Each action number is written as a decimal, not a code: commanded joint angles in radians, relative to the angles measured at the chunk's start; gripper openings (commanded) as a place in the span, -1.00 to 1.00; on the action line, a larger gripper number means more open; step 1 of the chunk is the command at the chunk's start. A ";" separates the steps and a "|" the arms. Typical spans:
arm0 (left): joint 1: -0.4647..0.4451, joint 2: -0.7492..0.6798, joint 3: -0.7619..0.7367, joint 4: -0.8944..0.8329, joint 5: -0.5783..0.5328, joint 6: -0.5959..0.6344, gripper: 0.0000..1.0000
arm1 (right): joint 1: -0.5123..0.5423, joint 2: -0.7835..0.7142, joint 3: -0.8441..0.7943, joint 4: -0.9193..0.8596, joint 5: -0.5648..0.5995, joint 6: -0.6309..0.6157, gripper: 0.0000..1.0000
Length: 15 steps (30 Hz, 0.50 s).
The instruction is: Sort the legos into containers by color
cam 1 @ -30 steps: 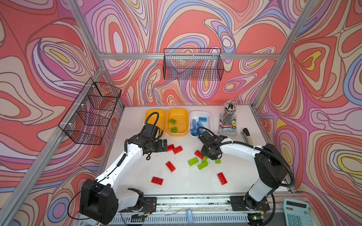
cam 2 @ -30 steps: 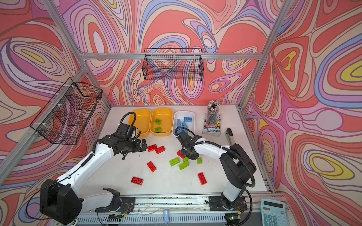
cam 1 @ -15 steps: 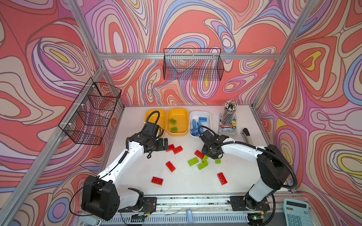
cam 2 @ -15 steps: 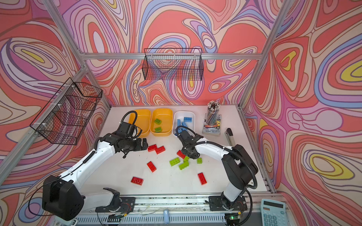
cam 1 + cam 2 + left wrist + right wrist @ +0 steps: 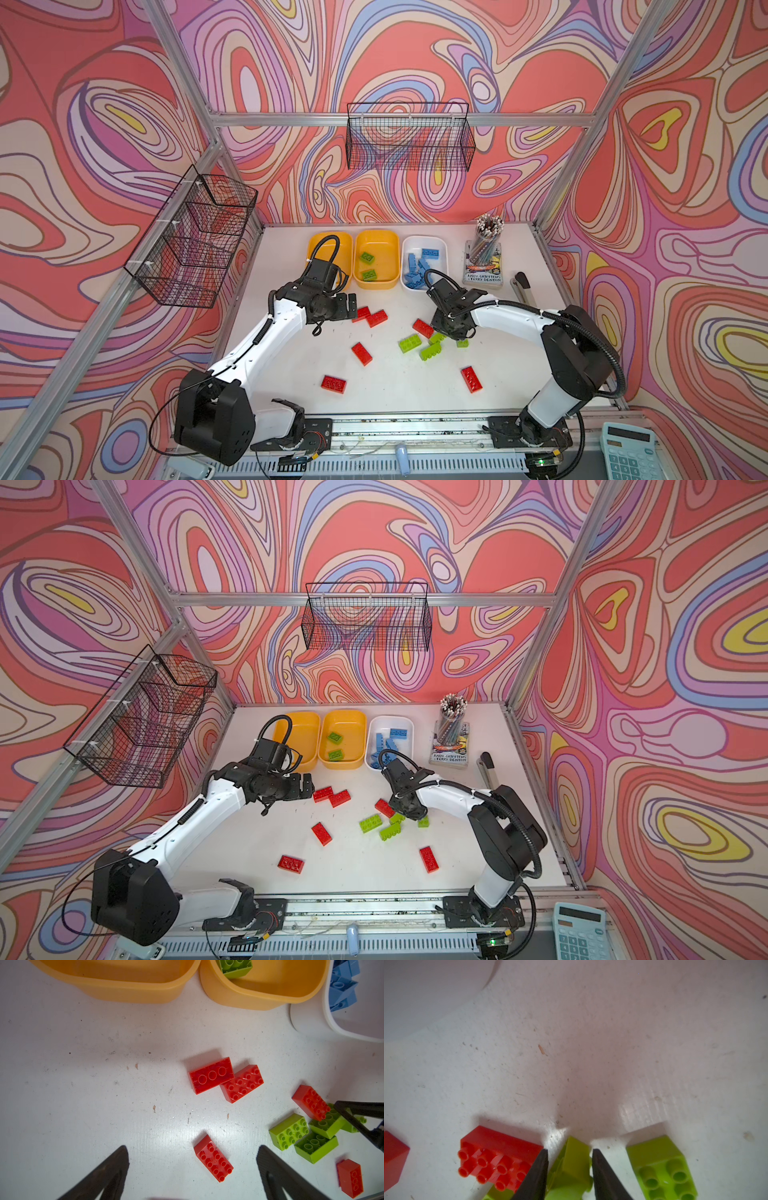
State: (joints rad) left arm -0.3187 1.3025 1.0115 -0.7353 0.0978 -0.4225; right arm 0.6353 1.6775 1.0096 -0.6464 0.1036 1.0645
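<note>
The right fingers (image 5: 536, 1176) are closed in on a lime green brick (image 5: 571, 1159), with one finger set against each of its sides. Just beside it, a red brick (image 5: 496, 1157) is seen studs-up on one side and a small lime green brick (image 5: 660, 1163) on the other, both resting on the white table (image 5: 591, 1043). In both top views this cluster is found right of the table's middle, under the bent right arm (image 5: 511, 316). Two more loose lime green bricks (image 5: 409, 344) lie just beside it.

The left fingers (image 5: 108, 1174) are spread wide and nothing is gripped. They are held above the table, and a lone red brick (image 5: 213, 1158) lying flat is framed between them in the left wrist view. Beyond it, a pair of red bricks (image 5: 226, 1079) is seen touching, one studs-down and one studs-up.

Along the table's far edge three tubs are lined up side by side. The first yellow-orange tub (image 5: 345, 249) is partly hidden by the left arm (image 5: 282, 328). Two green bricks (image 5: 367, 257) are held in the second yellow-orange tub (image 5: 376, 237). The light blue bricks (image 5: 417, 266) are piled in the white tub (image 5: 424, 240). Two further red bricks (image 5: 333, 383) are left well apart near the table's front.
</note>
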 commanded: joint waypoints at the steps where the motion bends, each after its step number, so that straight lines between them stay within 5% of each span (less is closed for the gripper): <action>1: 0.007 0.010 0.034 -0.011 0.006 -0.004 0.98 | -0.003 0.014 -0.003 0.007 -0.011 0.007 -0.23; 15: 0.006 0.039 0.036 0.002 0.018 0.001 0.97 | 0.003 0.025 -0.031 -0.002 -0.045 0.068 -0.19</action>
State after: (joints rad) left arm -0.3187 1.3277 1.0275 -0.7341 0.1081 -0.4225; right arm 0.6357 1.6833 0.9936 -0.6395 0.0593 1.1027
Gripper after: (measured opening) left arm 0.987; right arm 0.404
